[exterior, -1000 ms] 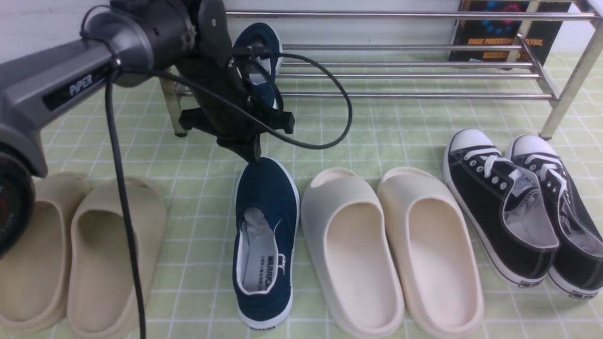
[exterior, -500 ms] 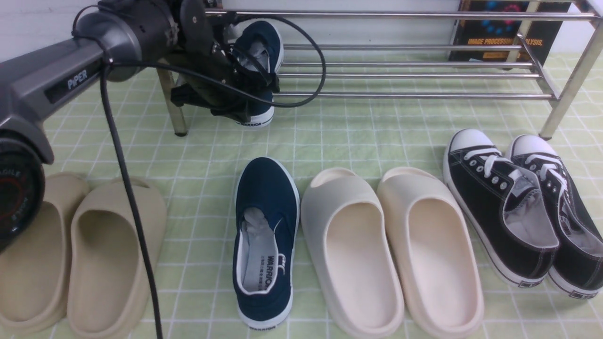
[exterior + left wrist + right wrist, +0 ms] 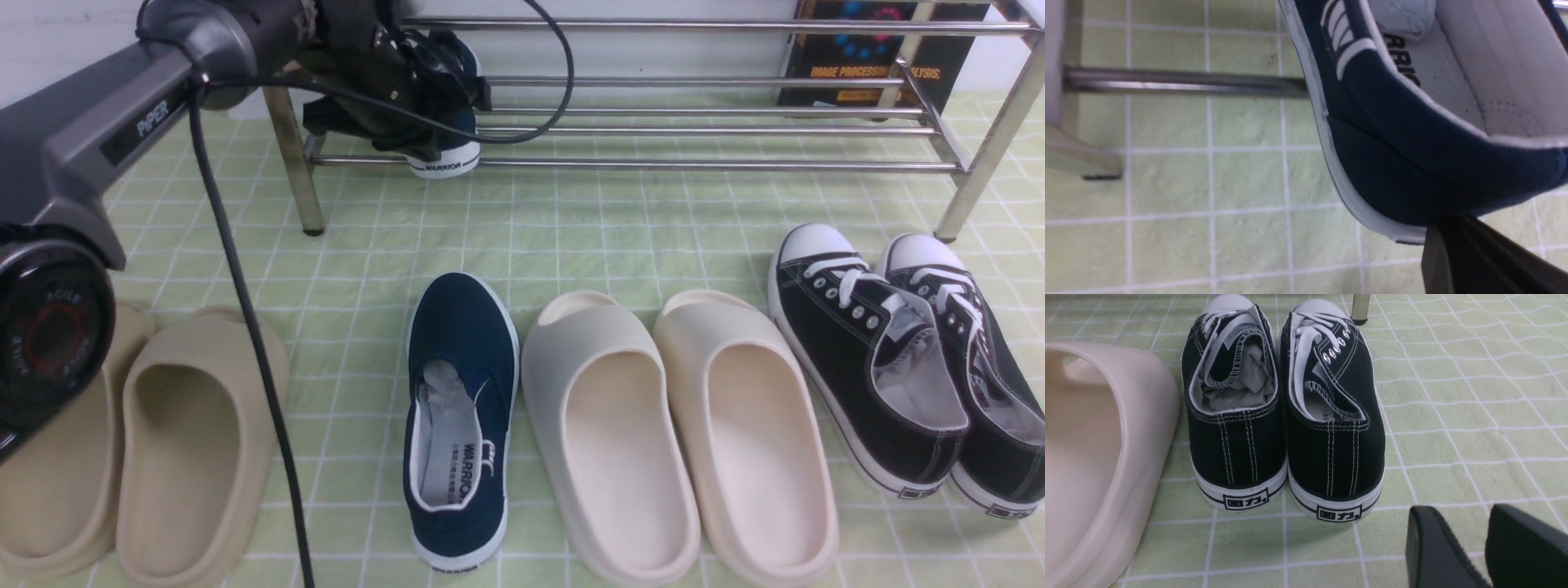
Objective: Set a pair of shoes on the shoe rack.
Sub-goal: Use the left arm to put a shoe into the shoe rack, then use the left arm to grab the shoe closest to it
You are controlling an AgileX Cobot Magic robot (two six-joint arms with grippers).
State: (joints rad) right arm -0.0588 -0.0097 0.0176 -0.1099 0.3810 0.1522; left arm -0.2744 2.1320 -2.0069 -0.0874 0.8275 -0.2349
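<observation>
In the front view, the left gripper [image 3: 412,122] is clamping one navy shoe [image 3: 445,163] at the left end of the rack [image 3: 694,163]. The heel is facing the camera over the lower shelf's front bar. I cannot tell whether the sole is touching the bars. Its mate [image 3: 461,408] is lying on the desk [image 3: 653,237] between the beige slides [image 3: 196,441] and the cream slides [image 3: 612,441], well apart from the rack.

In the left wrist view, one dark finger [image 3: 1474,261] is pressing on the shoe's heel wall from outside; the other finger is hidden. A rack bar [image 3: 1184,81] is running behind the sole.

In the right wrist view, the right gripper [image 3: 1484,543] is standing slightly parted, holding nothing, just behind the black sneakers [image 3: 1282,416].

The shoe is probably being set down. It should be sitting level across two bars before the jaws part, with room beside it for the mate.
</observation>
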